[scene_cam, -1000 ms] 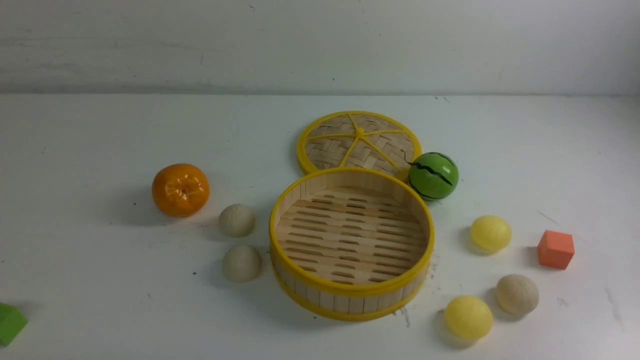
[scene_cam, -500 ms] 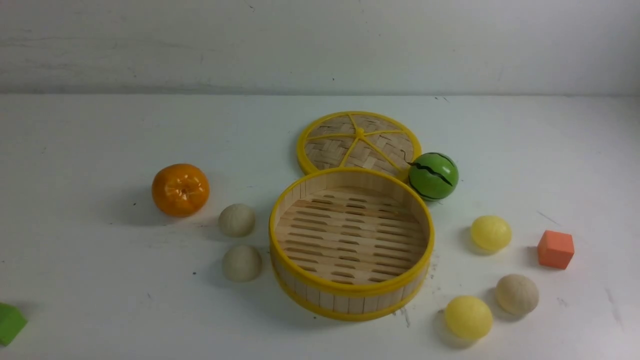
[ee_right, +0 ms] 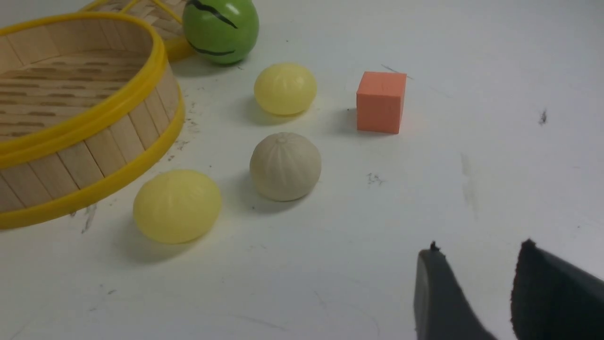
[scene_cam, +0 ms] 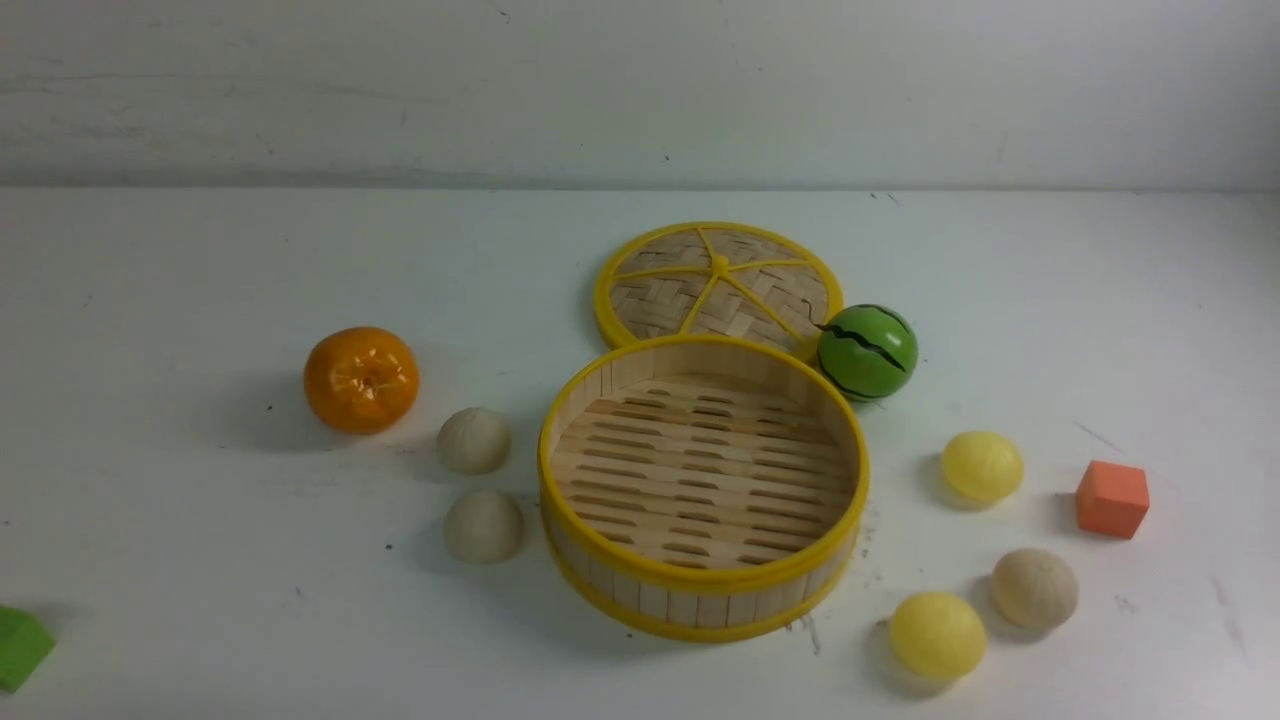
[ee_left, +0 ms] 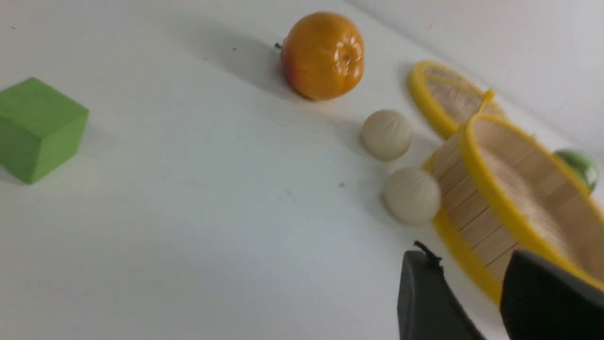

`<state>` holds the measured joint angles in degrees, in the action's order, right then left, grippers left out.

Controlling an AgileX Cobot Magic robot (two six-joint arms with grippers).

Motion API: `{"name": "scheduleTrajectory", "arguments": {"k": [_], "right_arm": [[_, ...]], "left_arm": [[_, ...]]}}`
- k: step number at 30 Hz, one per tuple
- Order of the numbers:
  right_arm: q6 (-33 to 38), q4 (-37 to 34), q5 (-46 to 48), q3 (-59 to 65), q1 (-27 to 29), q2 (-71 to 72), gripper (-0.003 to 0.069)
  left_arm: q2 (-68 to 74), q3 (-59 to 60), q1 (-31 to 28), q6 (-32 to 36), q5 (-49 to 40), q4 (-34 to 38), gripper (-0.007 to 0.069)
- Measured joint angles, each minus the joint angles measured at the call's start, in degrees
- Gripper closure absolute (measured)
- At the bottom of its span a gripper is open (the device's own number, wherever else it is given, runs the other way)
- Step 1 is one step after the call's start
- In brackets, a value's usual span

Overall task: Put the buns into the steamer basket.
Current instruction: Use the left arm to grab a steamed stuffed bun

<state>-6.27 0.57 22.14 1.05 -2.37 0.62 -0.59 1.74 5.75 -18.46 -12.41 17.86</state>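
Observation:
The steamer basket (scene_cam: pixel 703 585) stands at the table's middle with nothing on its slotted floor. Two cream-white buns (scene_cam: pixel 473 440) (scene_cam: pixel 484 526) lie just left of it. To its right lie a pale yellow bun (scene_cam: pixel 981 466), a second yellow bun (scene_cam: pixel 937 634) and a cream-white bun (scene_cam: pixel 1034 588). Neither gripper shows in the front view. In the left wrist view my left gripper (ee_left: pixel 469 264) is open and empty, well short of the basket and of the nearer white bun (ee_left: pixel 411 195). My right gripper (ee_right: pixel 476 252) is open and empty, over bare table, apart from the white bun (ee_right: pixel 285 165).
A flat woven lid (scene_cam: pixel 717 285) lies behind the basket, with a green striped ball (scene_cam: pixel 866 352) touching its right side. A glossy orange (scene_cam: pixel 361 379) sits at the left. An orange cube (scene_cam: pixel 1111 498) sits at the right; a green cube (scene_cam: pixel 20 646) lies at the near left edge.

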Motion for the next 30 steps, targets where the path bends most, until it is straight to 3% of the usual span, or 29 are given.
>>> {"name": "scheduleTrajectory", "arguments": {"k": [5,8,13,14,15,20,24,27,30], "right_arm": [[0.0,0.0,0.0,0.0,0.0,0.0,0.042],[0.0,0.0,0.0,0.0,0.0,0.0,0.042],[0.0,0.0,0.0,0.0,0.0,0.0,0.042],[0.0,0.0,0.0,0.0,0.0,0.0,0.042],[0.0,0.0,0.0,0.0,0.0,0.0,0.042],[0.0,0.0,0.0,0.0,0.0,0.0,0.042],[0.0,0.0,0.0,0.0,0.0,0.0,0.042],[0.0,0.0,0.0,0.0,0.0,0.0,0.042],[0.0,0.0,0.0,0.0,0.0,0.0,0.042]], "left_arm": [[0.0,0.0,0.0,-2.53,10.57,9.5,0.0386],[0.0,-0.25,0.0,-3.19,12.02,13.66,0.0404],[1.06,-10.69,0.0,-0.41,-2.63,13.21,0.061],[1.34,-11.29,0.0,-0.09,-3.35,12.97,0.061],[4.39,-16.27,0.0,3.01,-10.3,11.05,0.0638],[19.67,-30.64,0.0,7.55,-31.79,5.77,0.0638],[36.66,-40.6,0.0,8.02,-47.39,-2.64,0.0638],[46.65,-44.33,0.0,8.46,-49.67,-7.88,0.0638],[56.94,-47.77,1.1,10.37,-47.91,-8.74,0.0638]]}}
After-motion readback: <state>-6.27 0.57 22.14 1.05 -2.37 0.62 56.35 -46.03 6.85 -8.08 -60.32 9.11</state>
